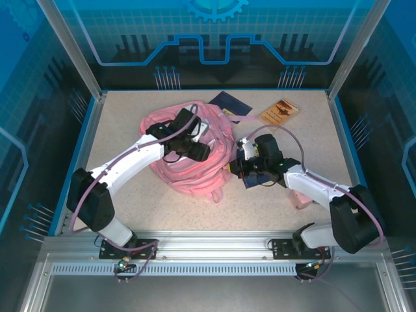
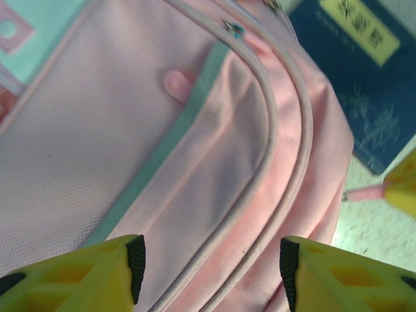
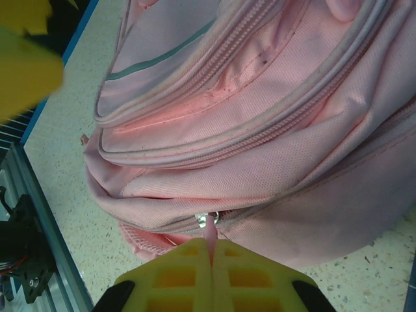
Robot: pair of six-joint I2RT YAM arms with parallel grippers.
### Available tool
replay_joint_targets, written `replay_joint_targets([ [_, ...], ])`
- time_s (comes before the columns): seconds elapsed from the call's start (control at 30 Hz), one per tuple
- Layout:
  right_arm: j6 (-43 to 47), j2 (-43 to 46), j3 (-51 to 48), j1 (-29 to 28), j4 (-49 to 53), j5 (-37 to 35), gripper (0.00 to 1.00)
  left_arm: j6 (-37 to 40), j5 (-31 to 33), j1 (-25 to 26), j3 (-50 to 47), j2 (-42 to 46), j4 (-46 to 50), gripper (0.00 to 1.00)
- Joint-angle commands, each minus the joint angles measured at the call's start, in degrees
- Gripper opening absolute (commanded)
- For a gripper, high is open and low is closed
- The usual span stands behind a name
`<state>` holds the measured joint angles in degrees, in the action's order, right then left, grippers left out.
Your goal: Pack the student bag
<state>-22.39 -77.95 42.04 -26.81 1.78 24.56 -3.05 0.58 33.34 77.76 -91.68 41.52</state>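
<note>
The student bag [image 1: 188, 166], a soft pink backpack, lies crumpled in the middle of the table. My left gripper [image 2: 211, 270] hovers open over the bag's front panel [image 2: 214, 149], its black pads [image 2: 135, 266] either side of the piped seams, with nothing held. In the top view the left gripper [image 1: 197, 149] sits over the bag's centre. My right gripper [image 3: 212, 253] is shut on a pink zip pull [image 3: 210, 233] at the bag's [image 3: 260, 130] lower edge. From above, the right gripper [image 1: 242, 172] touches the bag's right side.
A dark blue booklet [image 1: 231, 103] lies just behind the bag, also seen from the left wrist [image 2: 364, 84]. A tan booklet [image 1: 279, 110] lies at the back right. A small pink object [image 1: 300, 198] rests beside the right arm. Blue walls rim the table.
</note>
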Motion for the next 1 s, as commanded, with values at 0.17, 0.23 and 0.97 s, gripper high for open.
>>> replay_joint_targets([
  [0.17,1.6,-1.1,1.7,2.0,-0.6,2.8,0.00,9.0,1.4,1.7,3.2,-8.7,-0.2,0.53],
  [0.23,1.7,-1.0,1.6,2.1,-0.6,3.0,0.00,10.2,1.2,1.7,3.8,-10.2,0.0,0.52],
  [0.97,-2.1,-0.1,-6.6,-15.8,-15.6,-1.8,0.00,0.5,6.1,1.4,0.3,-5.7,-16.3,0.00],
])
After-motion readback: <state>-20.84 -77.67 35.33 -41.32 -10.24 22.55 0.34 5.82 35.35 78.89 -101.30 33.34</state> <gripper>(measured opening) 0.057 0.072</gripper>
